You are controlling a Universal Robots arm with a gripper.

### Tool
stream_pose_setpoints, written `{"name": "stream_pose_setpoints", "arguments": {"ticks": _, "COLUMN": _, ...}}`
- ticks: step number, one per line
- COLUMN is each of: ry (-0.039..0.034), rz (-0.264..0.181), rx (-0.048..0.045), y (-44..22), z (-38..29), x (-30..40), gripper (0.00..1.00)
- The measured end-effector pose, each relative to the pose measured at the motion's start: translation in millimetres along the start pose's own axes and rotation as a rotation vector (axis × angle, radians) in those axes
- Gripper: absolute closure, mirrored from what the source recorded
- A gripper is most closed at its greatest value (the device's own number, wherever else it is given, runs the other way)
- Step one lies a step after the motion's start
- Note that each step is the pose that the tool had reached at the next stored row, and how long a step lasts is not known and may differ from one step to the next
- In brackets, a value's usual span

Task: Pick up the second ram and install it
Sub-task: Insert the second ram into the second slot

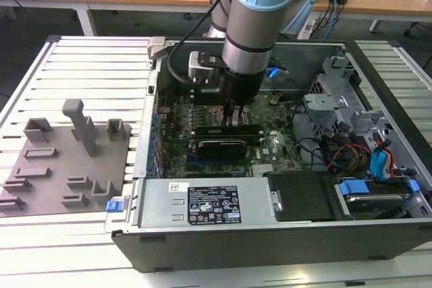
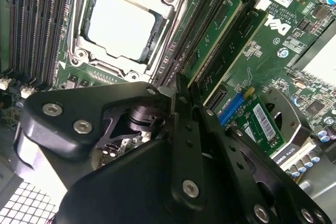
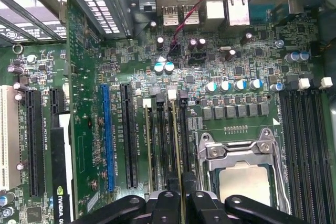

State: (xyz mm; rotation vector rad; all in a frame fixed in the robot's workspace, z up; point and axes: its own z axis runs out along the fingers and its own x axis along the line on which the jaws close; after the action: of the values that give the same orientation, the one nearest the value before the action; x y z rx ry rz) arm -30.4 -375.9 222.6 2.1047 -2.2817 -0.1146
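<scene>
The second ram [image 3: 177, 145] is a thin green stick standing edge-on in a memory slot of the motherboard beside the processor socket. Its green face [image 2: 218, 32] with dark chips shows in the second wrist view. My gripper [image 3: 184, 195] is shut on its middle, one black finger [image 3: 167, 203] on each side. In the exterior view my gripper [image 1: 236, 121] reaches straight down into the open computer case onto the slots. Another green stick [image 3: 147, 145] [image 2: 239, 51] stands parallel in a slot a short way off.
The silver processor [image 3: 244, 182] [image 2: 122, 22] sits in its socket right beside the slots. Several dark memory slots [image 3: 304, 129] lie beyond it. A graphics card [image 1: 219, 148], cable bundles [image 1: 351, 146] and the case walls [image 1: 152, 99] surround the arm. The gray fixture [image 1: 67, 160] lies outside on the exterior view's left.
</scene>
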Motion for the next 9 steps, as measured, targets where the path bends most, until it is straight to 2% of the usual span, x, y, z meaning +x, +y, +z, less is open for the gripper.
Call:
{"name": "stream_pose_setpoints", "arguments": {"ticks": 5, "ry": 0.0003, "rz": 0.000, "rx": -0.0001, "y": -0.3, "z": 4.3, "x": 0.2, "gripper": 0.86}}
{"name": "stream_pose_setpoints", "arguments": {"ticks": 9, "ry": -0.0009, "rz": 0.000, "rx": 0.0012, "y": -0.1, "z": 3.5, "x": 0.0, "gripper": 0.86}}
